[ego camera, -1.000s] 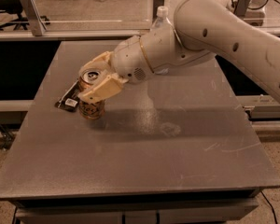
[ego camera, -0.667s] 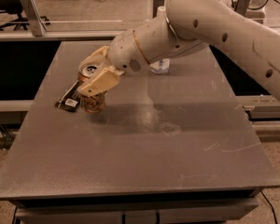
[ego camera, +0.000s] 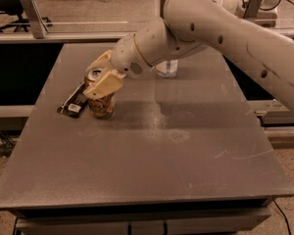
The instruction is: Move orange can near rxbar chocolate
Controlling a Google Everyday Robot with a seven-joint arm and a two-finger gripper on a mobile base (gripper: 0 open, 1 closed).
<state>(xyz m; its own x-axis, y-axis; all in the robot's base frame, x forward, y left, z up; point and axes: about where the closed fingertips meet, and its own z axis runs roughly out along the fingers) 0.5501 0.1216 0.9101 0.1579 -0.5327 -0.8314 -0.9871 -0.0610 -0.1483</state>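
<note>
The small orange-copper metal can stands upright near the grey counter's left edge, just beside the flat black snack-bar wrapper; the cream gripper's jaws clasp its top, with broad bare surface to the right

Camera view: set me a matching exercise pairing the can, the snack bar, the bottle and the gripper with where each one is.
Things:
1. orange can
2. black snack bar
3. water bottle
4. gripper

Places:
A. lying flat near the left edge of the table
B. on the far side, partly hidden behind the arm
C. at the orange can's top
D. standing upright, just right of the black snack bar

Pairs: 1-D, 2-A, 3-B, 4-C.
</note>
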